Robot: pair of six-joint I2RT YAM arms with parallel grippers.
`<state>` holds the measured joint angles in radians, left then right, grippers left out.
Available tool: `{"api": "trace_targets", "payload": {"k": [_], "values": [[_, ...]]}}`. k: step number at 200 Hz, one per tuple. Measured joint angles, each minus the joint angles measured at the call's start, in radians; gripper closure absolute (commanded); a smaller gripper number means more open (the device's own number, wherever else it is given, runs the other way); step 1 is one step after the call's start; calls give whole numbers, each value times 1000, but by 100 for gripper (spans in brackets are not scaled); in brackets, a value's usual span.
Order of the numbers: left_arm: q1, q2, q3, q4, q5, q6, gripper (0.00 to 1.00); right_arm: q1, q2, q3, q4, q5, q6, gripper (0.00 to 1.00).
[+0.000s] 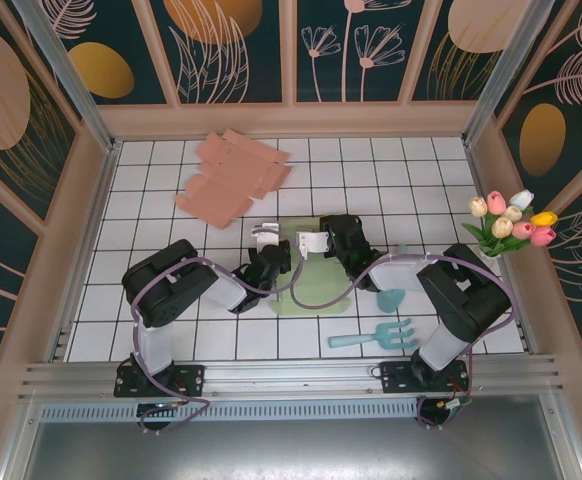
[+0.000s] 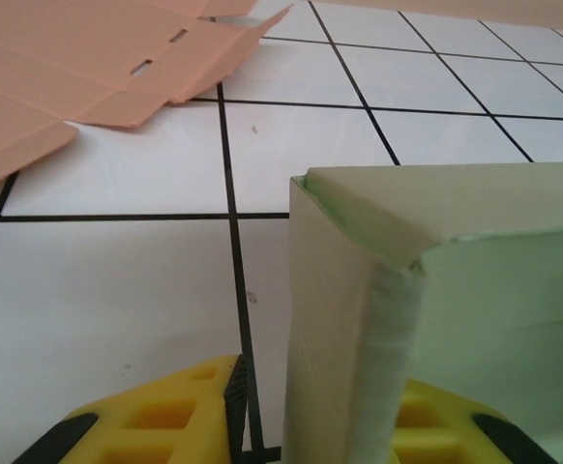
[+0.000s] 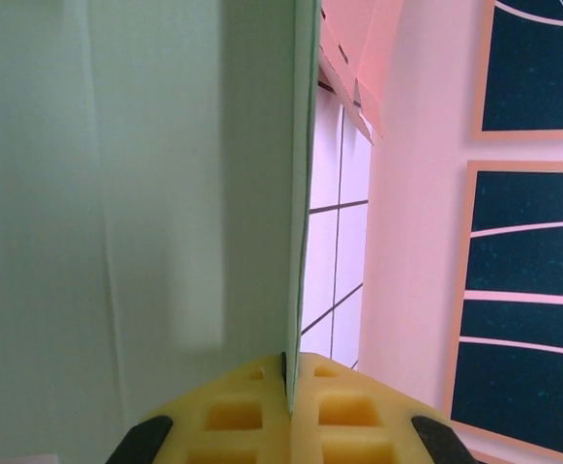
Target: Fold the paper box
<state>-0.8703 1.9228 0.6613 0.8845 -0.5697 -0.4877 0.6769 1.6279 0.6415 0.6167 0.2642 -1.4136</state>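
Partly folded green paper box (image 1: 311, 298), right gripper (image 3: 289, 372) pinching wall, left gripper (image 2: 311, 425) parted astride corner

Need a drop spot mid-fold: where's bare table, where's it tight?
Free: far right, between the pink cardboard and the tulips; left strip along the wall, nearer than the cardboard. Tight: centre around the green box; near right by the teal rake and trowel.

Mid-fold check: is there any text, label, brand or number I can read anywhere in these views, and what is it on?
No readable text in any view.
green paper box: plain, no print.
pink cardboard sheets: plain, only cut slots.
wall panels: leaf and flower shapes, no lettering.
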Motion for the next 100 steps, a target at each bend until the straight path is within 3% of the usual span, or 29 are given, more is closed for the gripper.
{"api": "trace_targets", "payload": {"k": [42, 82, 100], "values": [[2, 0, -6, -5, 39, -47, 66, 0, 0, 0, -3, 0, 6, 100], [0, 16, 8, -3, 26, -60, 74, 0, 0, 2, -7, 1, 6, 100], [-2, 31, 26, -2, 18, -59, 88, -2, 0, 3, -10, 8, 6, 100]]}}
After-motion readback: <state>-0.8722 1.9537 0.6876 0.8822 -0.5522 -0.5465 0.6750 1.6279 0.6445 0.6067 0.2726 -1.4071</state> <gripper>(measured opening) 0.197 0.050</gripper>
